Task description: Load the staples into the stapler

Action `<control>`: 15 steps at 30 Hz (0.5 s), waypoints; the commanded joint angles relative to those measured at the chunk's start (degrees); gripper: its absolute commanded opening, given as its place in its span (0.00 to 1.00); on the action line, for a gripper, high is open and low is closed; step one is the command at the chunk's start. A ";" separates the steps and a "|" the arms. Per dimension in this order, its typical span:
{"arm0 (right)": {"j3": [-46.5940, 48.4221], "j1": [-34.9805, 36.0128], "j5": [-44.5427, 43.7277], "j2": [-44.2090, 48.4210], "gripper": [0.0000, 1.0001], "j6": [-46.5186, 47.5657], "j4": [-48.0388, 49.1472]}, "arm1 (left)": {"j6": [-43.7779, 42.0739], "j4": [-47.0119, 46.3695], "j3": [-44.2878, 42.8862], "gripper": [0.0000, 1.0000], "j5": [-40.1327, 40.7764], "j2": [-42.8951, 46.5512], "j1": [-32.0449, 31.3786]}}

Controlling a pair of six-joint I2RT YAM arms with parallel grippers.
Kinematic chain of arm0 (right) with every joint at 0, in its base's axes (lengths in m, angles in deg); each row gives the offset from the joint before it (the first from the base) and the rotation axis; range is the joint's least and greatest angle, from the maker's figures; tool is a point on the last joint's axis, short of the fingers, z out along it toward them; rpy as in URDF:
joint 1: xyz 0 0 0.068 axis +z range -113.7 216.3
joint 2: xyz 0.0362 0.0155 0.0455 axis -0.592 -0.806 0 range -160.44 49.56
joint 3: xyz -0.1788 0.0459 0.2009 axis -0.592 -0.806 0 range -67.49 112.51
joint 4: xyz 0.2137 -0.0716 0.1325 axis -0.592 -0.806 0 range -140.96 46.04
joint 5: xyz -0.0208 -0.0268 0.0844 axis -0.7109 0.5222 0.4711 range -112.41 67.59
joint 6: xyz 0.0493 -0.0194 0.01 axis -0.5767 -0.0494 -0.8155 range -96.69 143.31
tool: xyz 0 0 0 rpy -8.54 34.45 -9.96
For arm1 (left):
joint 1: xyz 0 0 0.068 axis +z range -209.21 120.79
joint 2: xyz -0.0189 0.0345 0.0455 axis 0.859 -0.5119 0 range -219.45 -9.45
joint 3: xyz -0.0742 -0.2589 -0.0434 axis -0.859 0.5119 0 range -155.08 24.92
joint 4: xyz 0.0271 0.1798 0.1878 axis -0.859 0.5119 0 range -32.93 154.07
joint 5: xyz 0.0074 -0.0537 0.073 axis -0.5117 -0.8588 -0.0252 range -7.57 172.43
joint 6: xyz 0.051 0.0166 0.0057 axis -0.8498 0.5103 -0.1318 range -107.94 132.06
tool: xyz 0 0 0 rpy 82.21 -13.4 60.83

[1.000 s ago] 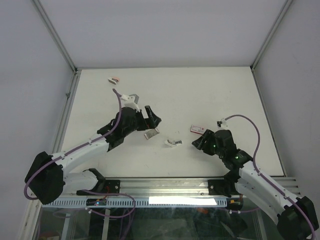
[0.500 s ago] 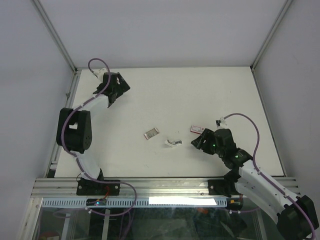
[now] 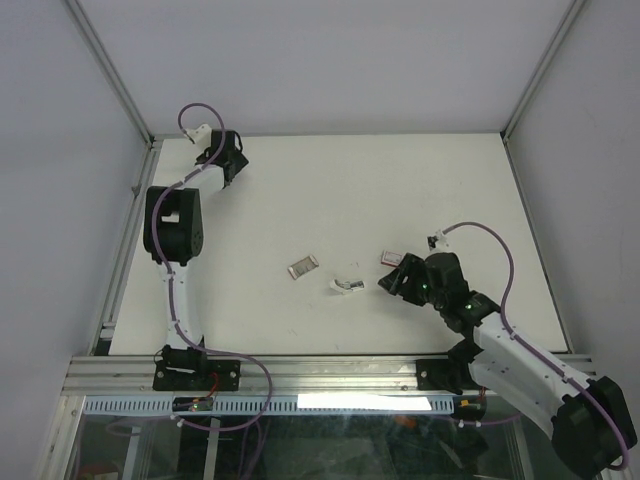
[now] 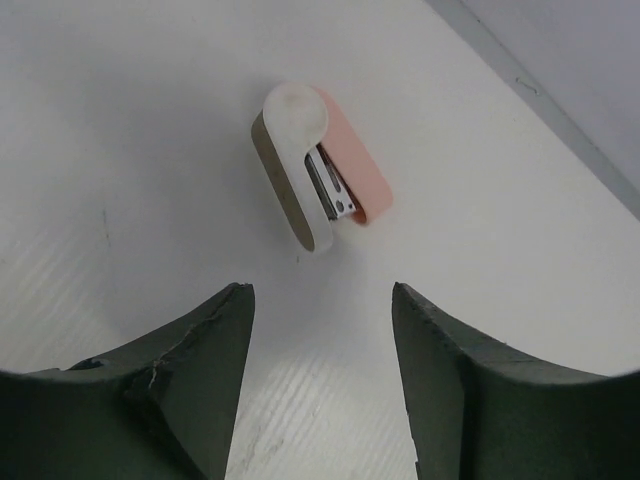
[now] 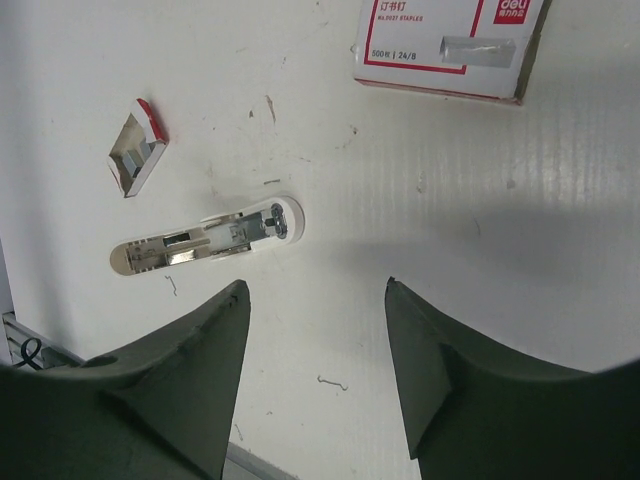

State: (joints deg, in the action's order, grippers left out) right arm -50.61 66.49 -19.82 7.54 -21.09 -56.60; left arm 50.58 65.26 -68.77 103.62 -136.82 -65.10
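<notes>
A small pink-and-white stapler (image 4: 318, 170) lies on the table at the far left corner, just ahead of my open, empty left gripper (image 4: 320, 290). In the top view that gripper (image 3: 228, 165) covers it. The staples (image 3: 303, 267), a small silvery-grey rectangle, lie mid-table and also show in the right wrist view (image 5: 137, 160). A white opened stapler piece (image 3: 347, 287) with a metal channel lies beside them (image 5: 205, 240). My right gripper (image 3: 390, 283) is open and empty (image 5: 315, 285), just right of the white piece.
A red-and-white staple box (image 3: 392, 258) (image 5: 445, 40) lies just beyond my right gripper. Loose bent staples (image 5: 335, 382) are scattered on the table. Metal frame rails (image 3: 130, 210) and grey walls border the table on the left, right and back.
My left arm has swung from the middle of the table, beside the staples, out to the far left corner over the pink-and-white stapler. My right gripper has edged left toward the white piece.
</notes>
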 commanded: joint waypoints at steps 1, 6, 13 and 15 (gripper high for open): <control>2.97 -0.20 0.88 -2.51 0.59 0.78 5.17 | -1.12 -0.36 -6.15 0.56 2.32 -3.74 1.28; 3.41 -0.27 1.29 -4.59 0.59 0.40 6.29 | -2.58 0.03 -10.24 0.51 2.57 -7.45 1.78; 3.16 -0.27 0.82 -4.72 0.59 0.05 6.20 | -3.59 0.39 -12.65 0.46 2.80 -10.06 2.01; 3.15 -0.27 0.75 -4.69 0.59 -0.02 6.14 | -3.46 0.41 -12.49 0.42 2.55 -10.09 2.09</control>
State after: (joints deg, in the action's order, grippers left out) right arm -49.80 66.47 -18.72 2.62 -21.16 -53.39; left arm 48.46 65.78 -79.11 105.12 -146.05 -63.61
